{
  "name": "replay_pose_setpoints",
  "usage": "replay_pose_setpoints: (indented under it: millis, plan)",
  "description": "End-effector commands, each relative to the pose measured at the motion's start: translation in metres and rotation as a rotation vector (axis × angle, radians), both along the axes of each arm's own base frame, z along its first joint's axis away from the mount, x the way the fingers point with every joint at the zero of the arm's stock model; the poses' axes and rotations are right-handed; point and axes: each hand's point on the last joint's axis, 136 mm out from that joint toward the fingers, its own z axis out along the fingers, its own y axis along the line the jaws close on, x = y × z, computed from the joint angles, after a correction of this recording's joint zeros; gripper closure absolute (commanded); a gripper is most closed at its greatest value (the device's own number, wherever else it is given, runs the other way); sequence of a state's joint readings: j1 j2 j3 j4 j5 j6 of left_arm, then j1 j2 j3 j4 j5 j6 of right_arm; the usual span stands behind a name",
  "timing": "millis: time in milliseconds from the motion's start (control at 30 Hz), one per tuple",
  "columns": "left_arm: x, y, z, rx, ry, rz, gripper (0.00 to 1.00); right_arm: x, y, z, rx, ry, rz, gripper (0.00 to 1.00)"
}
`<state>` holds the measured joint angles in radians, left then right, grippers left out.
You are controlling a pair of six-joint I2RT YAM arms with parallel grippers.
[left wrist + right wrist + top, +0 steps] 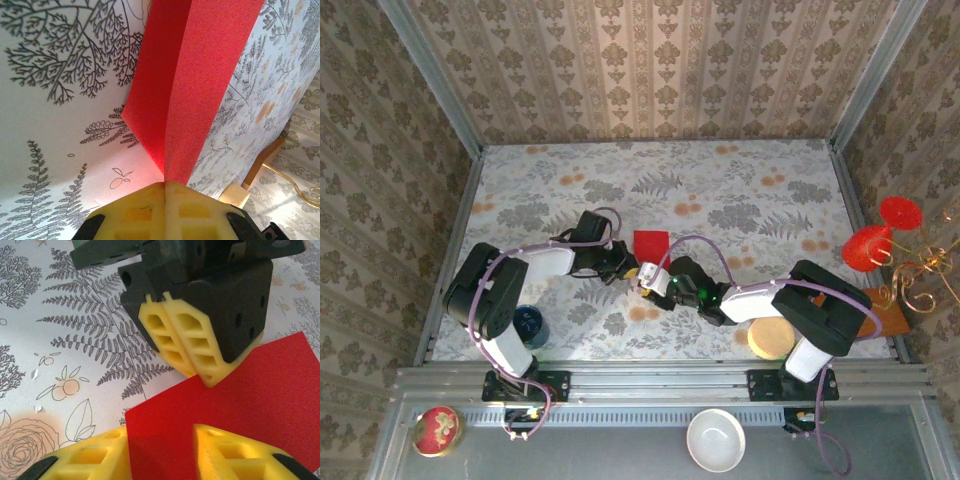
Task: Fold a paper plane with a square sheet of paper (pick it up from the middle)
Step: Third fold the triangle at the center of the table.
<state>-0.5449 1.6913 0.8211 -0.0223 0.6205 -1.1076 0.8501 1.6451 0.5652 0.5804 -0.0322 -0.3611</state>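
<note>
Creased bright red paper [190, 90] is clamped at lower centre by the left gripper [165, 184]. Its edge seems straddled by the parted right gripper [160, 432].

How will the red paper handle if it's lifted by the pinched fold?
Probably floppy: the red paper is thin and bends into a V where the left gripper pinches it. Likely very light, so one pinch should carry it. It may crease or tear if the right gripper tugs sideways.
</note>
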Motion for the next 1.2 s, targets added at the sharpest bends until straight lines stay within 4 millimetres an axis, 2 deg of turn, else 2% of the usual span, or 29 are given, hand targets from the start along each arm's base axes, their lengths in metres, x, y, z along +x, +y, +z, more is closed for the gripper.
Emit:
replay_pose_setpoints:
  millis: [0, 100, 367, 567, 733, 833, 967, 1167]
  plan:
    - [0.003, -0.004, 0.01, -0.009, -0.008, 0.007, 0.98, 0.004, 0.006, 0.01, 0.037, -0.022, -0.014, 0.69]
    - [0.003, -0.006, 0.011, -0.012, -0.01, 0.003, 0.98, 0.006, 0.004, 0.009, 0.027, -0.014, -0.025, 0.76]
    - [0.002, -0.005, 0.011, -0.007, -0.012, 0.006, 0.97, 0.003, 0.002, 0.008, 0.028, 0.003, -0.034, 0.77]
    - [0.003, -0.002, 0.012, -0.001, -0.017, 0.015, 0.91, -0.002, 0.002, 0.009, 0.036, 0.025, -0.017, 0.86]
    - [0.014, 0.032, 0.014, 0.088, -0.063, 0.093, 0.74, -0.013, 0.004, 0.008, 0.066, 0.107, 0.003, 0.92]
    - [0.026, 0.047, 0.025, 0.103, -0.128, 0.129, 0.71, -0.024, 0.007, 0.007, 0.113, 0.191, 0.021, 0.94]
    - [0.035, 0.037, 0.039, 0.085, -0.198, 0.089, 0.68, -0.038, 0.011, 0.002, 0.165, 0.31, 0.028, 0.95]
    - [0.033, 0.006, 0.019, 0.103, -0.168, -0.017, 0.71, -0.048, 0.016, -0.008, 0.208, 0.433, 0.012, 0.97]
